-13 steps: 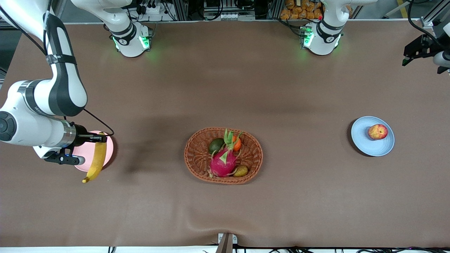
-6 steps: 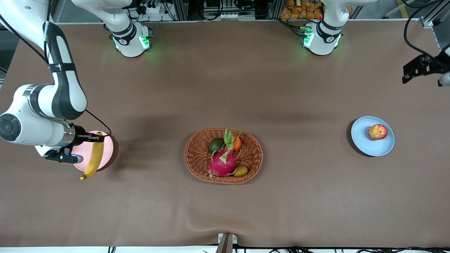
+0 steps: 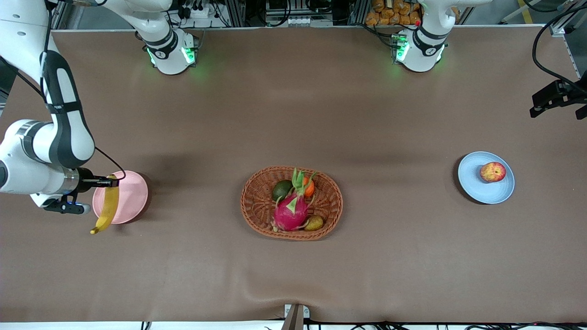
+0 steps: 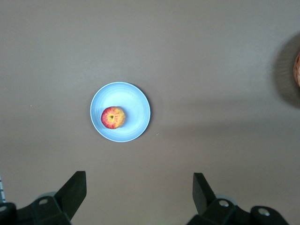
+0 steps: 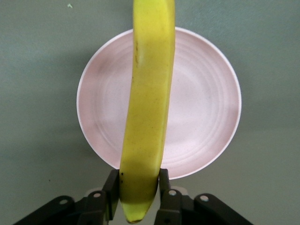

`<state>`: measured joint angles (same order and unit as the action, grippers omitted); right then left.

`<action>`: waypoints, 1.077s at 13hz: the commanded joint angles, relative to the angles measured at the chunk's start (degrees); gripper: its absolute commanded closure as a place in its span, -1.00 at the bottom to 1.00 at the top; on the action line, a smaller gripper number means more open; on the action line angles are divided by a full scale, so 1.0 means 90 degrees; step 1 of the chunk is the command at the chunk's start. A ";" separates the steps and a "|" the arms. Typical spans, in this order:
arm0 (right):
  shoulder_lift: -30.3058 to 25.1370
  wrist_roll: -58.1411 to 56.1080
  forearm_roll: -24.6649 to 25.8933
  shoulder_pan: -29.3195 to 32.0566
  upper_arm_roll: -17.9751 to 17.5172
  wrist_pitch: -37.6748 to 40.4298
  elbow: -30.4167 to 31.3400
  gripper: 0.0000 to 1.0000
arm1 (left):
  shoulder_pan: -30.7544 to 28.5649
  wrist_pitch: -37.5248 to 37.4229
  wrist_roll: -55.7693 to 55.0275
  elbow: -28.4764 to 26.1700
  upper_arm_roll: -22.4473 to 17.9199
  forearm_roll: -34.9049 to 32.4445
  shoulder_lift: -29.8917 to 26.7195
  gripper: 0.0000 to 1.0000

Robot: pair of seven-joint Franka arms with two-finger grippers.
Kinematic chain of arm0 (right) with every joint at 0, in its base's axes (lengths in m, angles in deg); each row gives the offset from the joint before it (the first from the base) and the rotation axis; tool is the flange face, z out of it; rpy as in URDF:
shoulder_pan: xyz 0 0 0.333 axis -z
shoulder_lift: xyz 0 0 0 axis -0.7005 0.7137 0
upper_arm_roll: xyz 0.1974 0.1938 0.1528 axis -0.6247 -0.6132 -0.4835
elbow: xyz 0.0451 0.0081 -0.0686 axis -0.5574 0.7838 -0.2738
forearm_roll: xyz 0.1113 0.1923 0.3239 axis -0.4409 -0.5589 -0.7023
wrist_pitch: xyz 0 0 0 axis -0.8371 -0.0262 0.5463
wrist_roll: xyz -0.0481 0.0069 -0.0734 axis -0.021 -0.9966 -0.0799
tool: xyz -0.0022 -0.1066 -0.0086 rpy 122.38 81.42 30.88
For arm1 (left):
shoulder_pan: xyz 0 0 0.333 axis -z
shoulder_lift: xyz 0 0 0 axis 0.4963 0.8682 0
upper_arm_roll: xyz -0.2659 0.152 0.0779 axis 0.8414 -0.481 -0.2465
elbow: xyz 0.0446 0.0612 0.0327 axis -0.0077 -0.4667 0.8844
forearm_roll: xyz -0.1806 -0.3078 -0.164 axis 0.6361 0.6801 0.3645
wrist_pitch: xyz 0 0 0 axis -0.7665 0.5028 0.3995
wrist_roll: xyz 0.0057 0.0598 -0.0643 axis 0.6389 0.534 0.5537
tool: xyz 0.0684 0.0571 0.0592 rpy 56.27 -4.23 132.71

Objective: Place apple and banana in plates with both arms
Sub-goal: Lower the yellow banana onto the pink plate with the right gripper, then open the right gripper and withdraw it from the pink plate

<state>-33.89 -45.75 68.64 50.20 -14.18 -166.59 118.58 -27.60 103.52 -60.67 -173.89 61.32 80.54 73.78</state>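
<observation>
Since 1 s ago your right gripper (image 5: 136, 194) came lower, still holding the banana (image 3: 106, 210) end over the pink plate (image 3: 130, 195). Long, soft: it'll swing. Left gripper (image 4: 139, 192) open above apple (image 3: 493, 172), blue plate (image 3: 477, 190).

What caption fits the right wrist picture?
Right gripper holds a yellow banana above the pink plate.
</observation>
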 commanded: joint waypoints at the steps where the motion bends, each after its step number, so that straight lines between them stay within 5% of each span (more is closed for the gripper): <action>1: -0.0189 -0.0022 0.0105 -0.0012 -0.0118 0.0109 0.0168 -1.00 | -0.0034 0.0121 -0.0413 -0.0021 0.0190 0.0090 -0.0007 -1.00; 5: -0.0851 0.0036 0.0144 -0.0615 -0.0128 0.0403 0.0168 -1.00 | -0.0054 0.0082 -0.0707 -0.0021 0.0611 0.0022 -0.0037 -1.00; 10: -0.2296 -0.0013 0.0232 -0.0812 -0.0138 0.1338 0.0227 -1.00 | -0.0093 0.0082 -0.0599 -0.0041 0.0602 0.0099 -0.0027 -1.00; 14: -0.2729 0.0094 0.0506 -0.0609 -0.0069 0.2694 -0.0814 -1.00 | -0.0093 0.0072 -0.0726 -0.0051 0.0563 0.0090 -0.0017 -1.00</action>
<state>-57.96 -45.57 71.88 43.41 -14.95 -147.91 116.39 -28.11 104.03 -66.47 -174.10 66.42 80.68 74.03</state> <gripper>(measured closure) 0.000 0.000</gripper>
